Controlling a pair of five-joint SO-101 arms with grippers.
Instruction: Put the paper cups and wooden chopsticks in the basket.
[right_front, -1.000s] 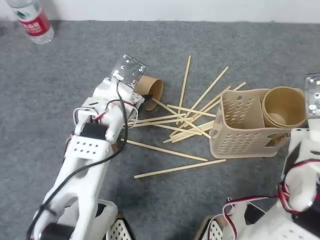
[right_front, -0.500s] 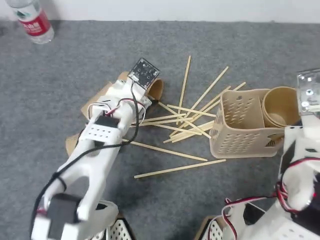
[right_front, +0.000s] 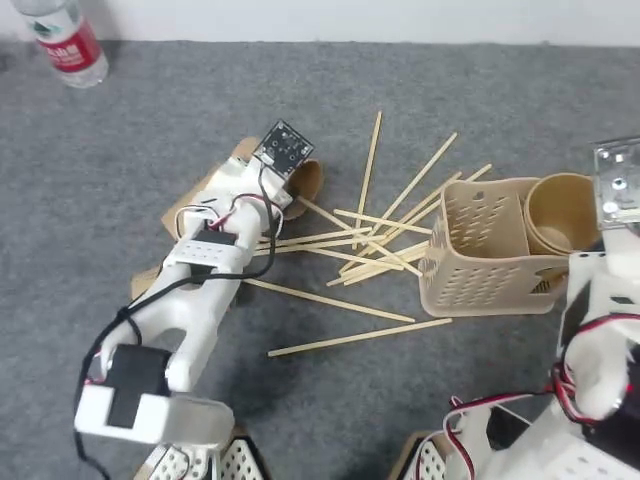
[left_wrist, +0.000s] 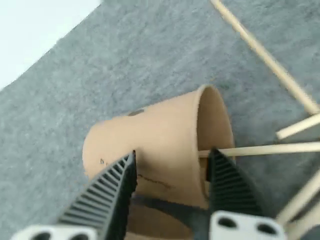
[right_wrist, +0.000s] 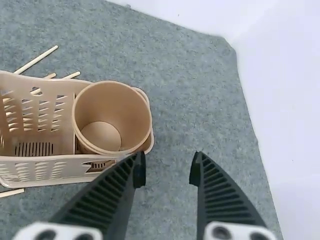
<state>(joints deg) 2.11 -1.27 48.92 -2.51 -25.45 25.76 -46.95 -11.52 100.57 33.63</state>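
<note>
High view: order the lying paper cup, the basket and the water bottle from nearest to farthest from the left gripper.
1. Lying paper cup, right at the left gripper, centre-left of the mat.
2. Basket, off to the right side.
3. Water bottle, in the far left corner.

**Both jaws open, one arm stretched, one folded**

The left arm (right_front: 200, 270) lies stretched out low from its base, its wrist (right_front: 268, 170) tipped down so that the left jaws point at the surface. The left jaws stand parted, their ribbed black fingers (left_wrist: 112, 192) well short of meeting. The right arm (right_front: 600, 320) is folded up close over its base. The right jaws hang pointing down, likewise parted.
</note>
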